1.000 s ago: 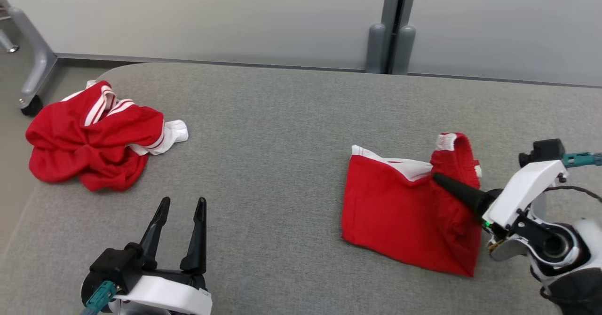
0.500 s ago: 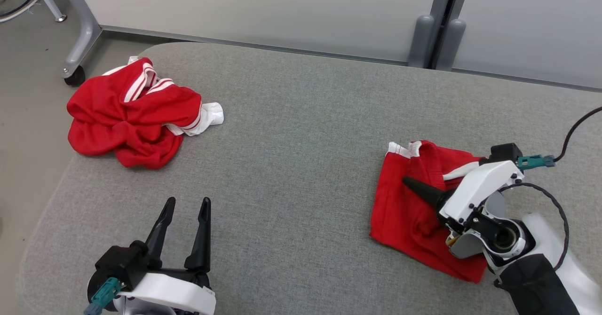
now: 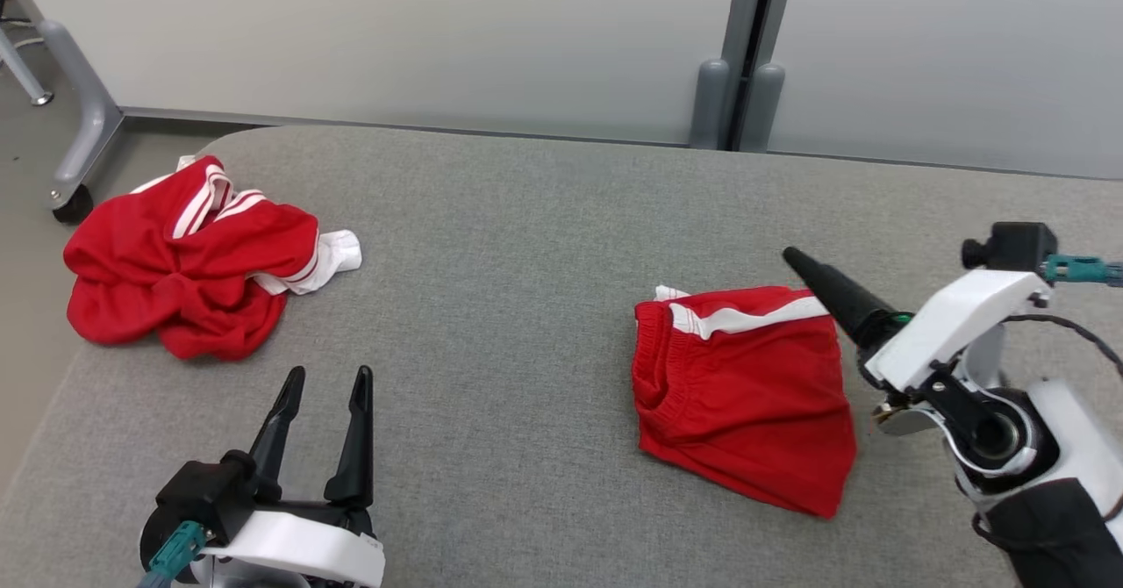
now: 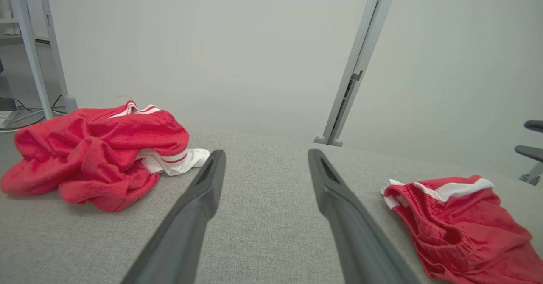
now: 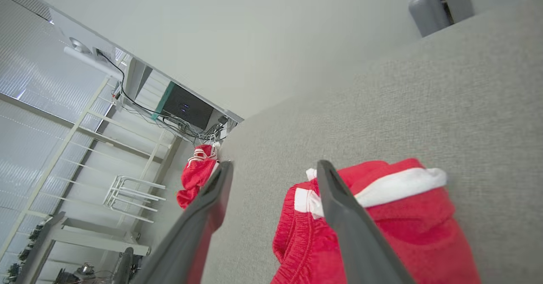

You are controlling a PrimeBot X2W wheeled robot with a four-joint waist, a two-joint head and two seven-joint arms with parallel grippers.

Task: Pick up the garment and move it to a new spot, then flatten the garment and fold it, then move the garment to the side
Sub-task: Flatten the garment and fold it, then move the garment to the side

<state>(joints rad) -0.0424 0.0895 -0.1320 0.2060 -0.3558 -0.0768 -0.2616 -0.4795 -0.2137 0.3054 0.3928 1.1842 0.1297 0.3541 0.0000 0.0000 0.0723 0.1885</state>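
The garment (image 3: 746, 395), red shorts with a white stripe, lies folded on the right half of the grey padded table (image 3: 526, 246); it also shows in the left wrist view (image 4: 462, 229) and the right wrist view (image 5: 382, 233). My right gripper (image 3: 794, 261) hovers over the garment's far right corner, clear of the cloth. In its wrist view the right gripper (image 5: 275, 165) is open with nothing between its fingers. My left gripper (image 3: 329, 376) rests open at the lower left, far from the garment, and in its own view the left gripper (image 4: 267, 153) is empty.
A second red and white garment (image 3: 184, 263) lies crumpled at the table's far left corner, near the rounded edge. Behind the table stand a pale wall and a grey post (image 3: 746, 88). A wheeled frame leg (image 3: 75, 158) stands on the floor at left.
My right gripper has opened, let go of the garment and risen off it. The garment now lies flat and folded, its white stripe along the far edge. The head camera swung meanwhile.
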